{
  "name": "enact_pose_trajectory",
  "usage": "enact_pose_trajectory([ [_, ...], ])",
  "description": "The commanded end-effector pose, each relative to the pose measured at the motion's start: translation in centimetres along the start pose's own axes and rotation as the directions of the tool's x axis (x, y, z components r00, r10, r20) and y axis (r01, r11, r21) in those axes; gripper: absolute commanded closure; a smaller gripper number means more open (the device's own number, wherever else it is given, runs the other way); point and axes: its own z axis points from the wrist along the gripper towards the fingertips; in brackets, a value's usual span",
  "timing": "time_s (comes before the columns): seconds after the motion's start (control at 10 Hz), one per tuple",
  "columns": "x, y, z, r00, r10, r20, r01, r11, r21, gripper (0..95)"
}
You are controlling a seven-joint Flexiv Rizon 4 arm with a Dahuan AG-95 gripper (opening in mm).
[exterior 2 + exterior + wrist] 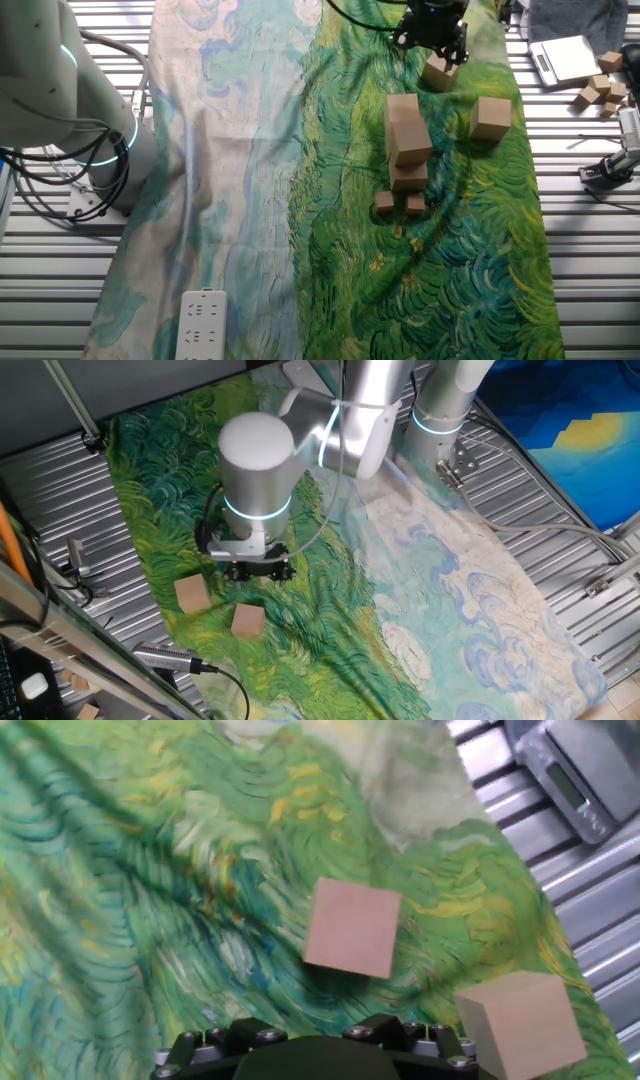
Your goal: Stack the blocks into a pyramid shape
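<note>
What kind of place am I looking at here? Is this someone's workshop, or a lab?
Most likely a robotics lab. A silver robot arm reaches over a ribbed metal table draped with a painted-pattern cloth, where plain wooden blocks are being stacked. Cables and a white power strip lie nearby.

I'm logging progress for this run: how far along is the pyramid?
Partly built. Done: several blocks form a stack on the green cloth, though its exact shape is hard to read. In hand: nothing seems held; the gripper hangs above a loose block. Left: that block and a second loose block lie apart on the cloth, not yet placed.
</note>
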Motion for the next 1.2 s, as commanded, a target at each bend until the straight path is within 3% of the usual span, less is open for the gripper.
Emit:
enact_pose_trajectory([
  [0.1, 0.1, 0.11, -0.11, 1.0, 0.001, -0.003, -0.001, 1.0, 0.003, 19.0],
  [0.4, 0.1, 0.11, -0.11, 1.0, 0.009, -0.019, -0.008, 1.0, 0.011, 19.0],
  [0.6, 0.1, 0.11, -0.11, 1.0, 0.016, 0.021, -0.016, 1.0, -0.006, 19.0],
  [0.8, 0.1, 0.11, -0.11, 1.0, -0.02, 0.004, 0.02, 1.0, -0.007, 19.0],
  [0.9, 0.1, 0.11, -0.11, 1.0, -0.013, 0.003, 0.013, 1.0, -0.008, 0.0],
  [1.2, 0.1, 0.11, -0.11, 0.996, 0.091, -0.002, -0.091, 0.996, -0.008, 0.0],
])
